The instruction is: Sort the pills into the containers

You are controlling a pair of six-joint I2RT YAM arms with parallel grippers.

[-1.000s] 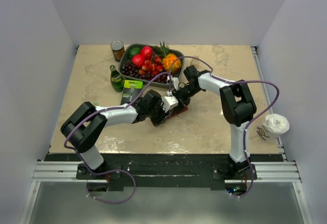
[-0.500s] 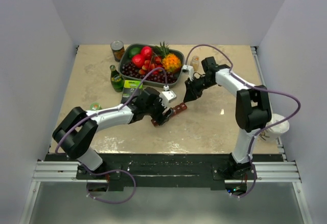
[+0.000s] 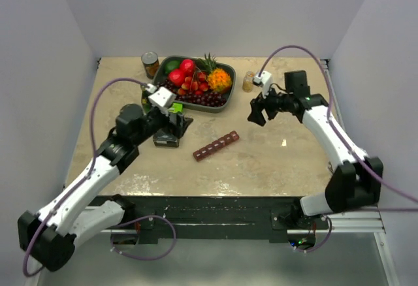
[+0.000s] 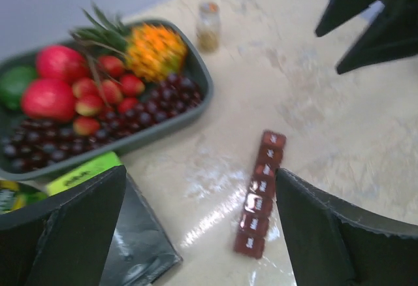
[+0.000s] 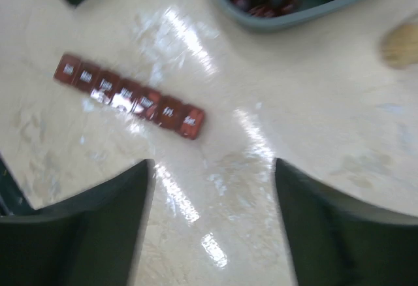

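The long, narrow dark red-maroon plastic pill-organiser strip [image 3: 215, 145] lies on the beige stone-patterned table [image 3: 274, 165], between the two grippers and touching neither. The left gripper [image 3: 177, 124] hangs above a black-and-green box [image 3: 166, 137], jaws spread and empty. The right gripper [image 3: 256, 111] is likewise spread, holding nothing.

Left hand [image 3: 174, 124] aloft, spread wide and empty, right hand [image 3: 256, 112] likewise, both arms stretched forward, apart.
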